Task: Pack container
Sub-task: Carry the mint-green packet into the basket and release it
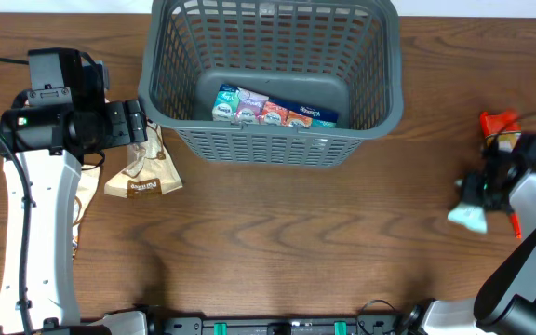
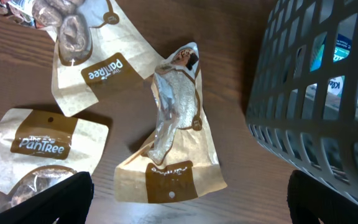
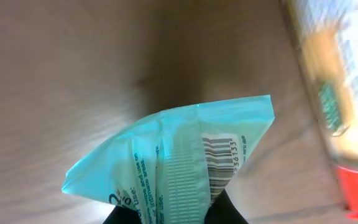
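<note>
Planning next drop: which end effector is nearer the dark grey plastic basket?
Left. The left end effector hovers beside the dark grey plastic basket; the right end effector is far to its right.

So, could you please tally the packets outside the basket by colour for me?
Brown pouches: 3
Teal packet, pinched in the right gripper: 1
Red-orange packet, partly hidden: 1
Total: 5 that I can make out; a scrap at the left wrist view's corner is too cut off to count.
</note>
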You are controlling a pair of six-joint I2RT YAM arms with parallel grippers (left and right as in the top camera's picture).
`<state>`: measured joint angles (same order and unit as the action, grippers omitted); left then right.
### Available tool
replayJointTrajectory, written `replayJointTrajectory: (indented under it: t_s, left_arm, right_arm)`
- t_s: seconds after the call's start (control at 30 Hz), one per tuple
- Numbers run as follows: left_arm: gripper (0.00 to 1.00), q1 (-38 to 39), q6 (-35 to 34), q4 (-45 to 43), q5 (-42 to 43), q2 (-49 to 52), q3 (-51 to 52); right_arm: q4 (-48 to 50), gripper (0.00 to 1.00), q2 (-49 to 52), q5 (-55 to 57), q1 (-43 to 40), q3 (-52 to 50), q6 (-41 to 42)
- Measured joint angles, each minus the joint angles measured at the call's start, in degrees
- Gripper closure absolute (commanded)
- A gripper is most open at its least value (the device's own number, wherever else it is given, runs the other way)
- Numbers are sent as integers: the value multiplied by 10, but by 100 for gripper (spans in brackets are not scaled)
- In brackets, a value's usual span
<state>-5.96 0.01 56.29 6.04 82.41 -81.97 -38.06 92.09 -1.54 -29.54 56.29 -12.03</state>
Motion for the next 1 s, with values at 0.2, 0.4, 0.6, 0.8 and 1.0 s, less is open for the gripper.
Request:
replayJointTrajectory:
  t_s: [0.2, 0.4, 0.6, 0.8, 1.0]
  left_arm:
    - [9, 0, 0, 0, 0, 0, 0]
    - [8, 0, 0, 1, 0, 0, 0]
    - [9, 0, 0, 3, 0, 0, 0]
    - [9, 0, 0, 3, 0, 0, 0]
    - [8, 0, 0, 13, 0, 0, 0]
  right_arm:
    - [-81, 99, -21, -6, 66, 189, 22]
    - [-154, 99, -34, -29, 157, 394, 0]
    - [-213, 99, -41, -68, 314, 534, -141]
    - [-202, 99, -41, -119, 448, 580, -290]
    - [-210, 99, -2, -143, 491, 584, -401]
